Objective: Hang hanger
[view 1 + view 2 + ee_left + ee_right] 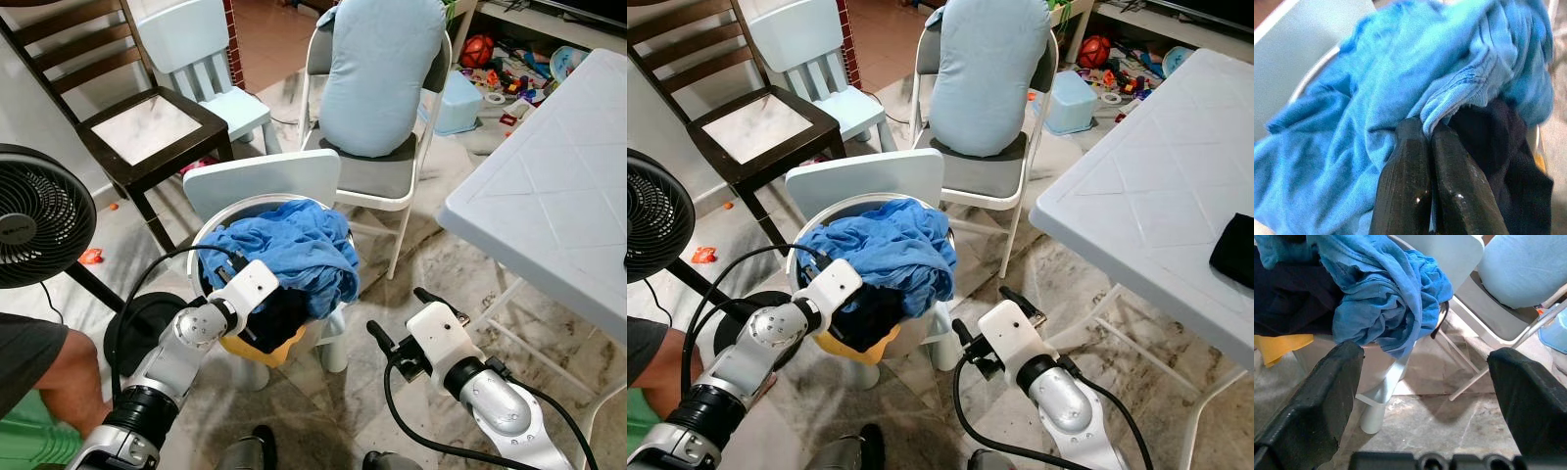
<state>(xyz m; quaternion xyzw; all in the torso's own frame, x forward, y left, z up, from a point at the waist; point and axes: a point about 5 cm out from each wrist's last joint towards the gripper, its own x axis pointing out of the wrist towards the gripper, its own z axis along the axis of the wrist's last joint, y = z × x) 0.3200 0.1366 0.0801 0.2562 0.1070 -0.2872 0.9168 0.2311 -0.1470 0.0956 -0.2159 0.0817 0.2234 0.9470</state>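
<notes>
Left gripper pressed together, pinching blue cloth at the near rim of the white basket (basket sits on a small chair). Right gripper spread, hovering over the floor beside the basket. A thin dark loop, maybe the hanger, pokes out under the cloth.

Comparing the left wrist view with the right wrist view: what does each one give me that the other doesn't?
Left wrist view alone: the left gripper, fingers pressed together on a fold of the blue shirt.

Right wrist view alone: the right gripper wide open and holding nothing, a thin dark curved piece poking out from under the blue cloth that may be a hanger hook, the yellow cloth, the folding chair and the floor.

Both: the blue shirt, the dark garment beside it and the small white chair behind.
</notes>
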